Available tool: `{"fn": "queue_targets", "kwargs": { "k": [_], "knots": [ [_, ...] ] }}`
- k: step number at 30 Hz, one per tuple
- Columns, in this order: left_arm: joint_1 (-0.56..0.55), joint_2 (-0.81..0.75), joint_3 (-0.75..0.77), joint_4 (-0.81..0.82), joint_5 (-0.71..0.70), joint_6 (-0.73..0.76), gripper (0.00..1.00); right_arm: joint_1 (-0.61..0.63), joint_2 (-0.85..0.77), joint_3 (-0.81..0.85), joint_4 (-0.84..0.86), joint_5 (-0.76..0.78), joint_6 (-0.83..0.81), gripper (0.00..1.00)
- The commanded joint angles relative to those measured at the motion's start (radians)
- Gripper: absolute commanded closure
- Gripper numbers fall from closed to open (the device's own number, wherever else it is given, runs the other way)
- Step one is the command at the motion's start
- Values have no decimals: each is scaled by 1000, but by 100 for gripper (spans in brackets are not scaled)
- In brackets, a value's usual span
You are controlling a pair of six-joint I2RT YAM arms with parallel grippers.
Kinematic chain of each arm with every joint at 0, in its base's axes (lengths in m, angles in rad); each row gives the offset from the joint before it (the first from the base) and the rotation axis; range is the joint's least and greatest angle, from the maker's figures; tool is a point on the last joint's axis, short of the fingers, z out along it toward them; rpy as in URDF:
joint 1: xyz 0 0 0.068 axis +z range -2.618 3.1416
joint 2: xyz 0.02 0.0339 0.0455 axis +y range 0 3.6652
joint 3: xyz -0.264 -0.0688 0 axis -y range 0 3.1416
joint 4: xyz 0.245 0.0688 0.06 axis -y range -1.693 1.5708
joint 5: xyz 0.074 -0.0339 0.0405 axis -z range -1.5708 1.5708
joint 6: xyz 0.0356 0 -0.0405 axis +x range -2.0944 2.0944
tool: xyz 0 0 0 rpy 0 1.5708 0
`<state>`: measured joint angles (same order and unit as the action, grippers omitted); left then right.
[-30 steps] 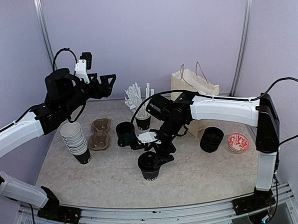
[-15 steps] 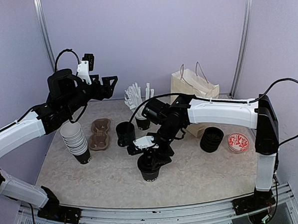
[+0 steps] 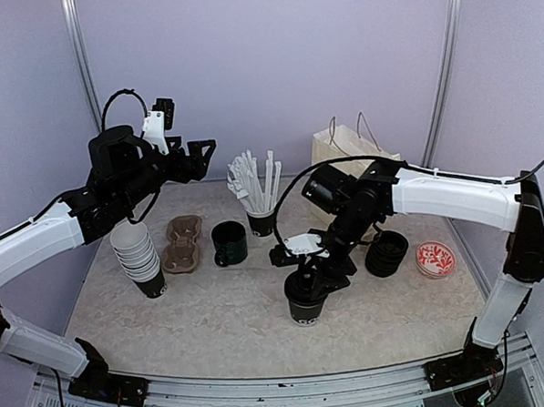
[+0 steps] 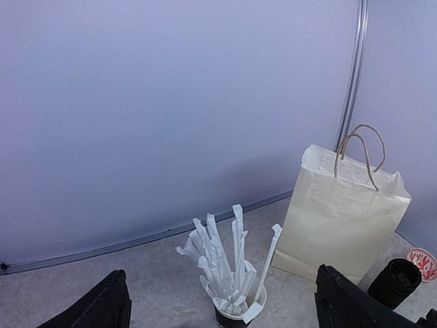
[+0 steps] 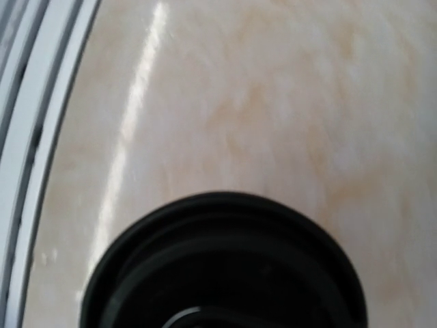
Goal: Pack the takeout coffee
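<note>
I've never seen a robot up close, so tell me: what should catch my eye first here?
Near the middle of the table, the right gripper clasps the top of a lidded black takeout cup. The left gripper hangs open, high above the table's left side. At the back, a cup of white straws stands beside a cream paper bag.

No text could be read in any view. I noted white lettering near the base of the lidded takeout cup point(image 3: 304, 313) and a white mark on the bottom cup of the stack of cups point(image 3: 138, 251). Both were too small to make out.
</note>
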<state>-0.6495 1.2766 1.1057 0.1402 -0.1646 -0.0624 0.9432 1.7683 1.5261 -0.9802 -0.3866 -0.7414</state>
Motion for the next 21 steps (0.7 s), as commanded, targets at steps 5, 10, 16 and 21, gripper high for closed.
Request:
{"fn": "queue_targets", "kwargs": {
  "k": [5,10,16,21],
  "knots": [
    [14,22,31,-13,-4,29,9,-225,-291,-261,-27,-33,5,30],
    [30,21,32,-13,-1,31,9,-379,-418,-371,-52,-36,-24,30],
    [43,26,34,-14,8,35,9,-531,-530,-470,-108,-30,-80,30],
    [46,33,35,-16,15,35,9,-621,-577,-524,-131,-19,-116,31]
  ]
}}
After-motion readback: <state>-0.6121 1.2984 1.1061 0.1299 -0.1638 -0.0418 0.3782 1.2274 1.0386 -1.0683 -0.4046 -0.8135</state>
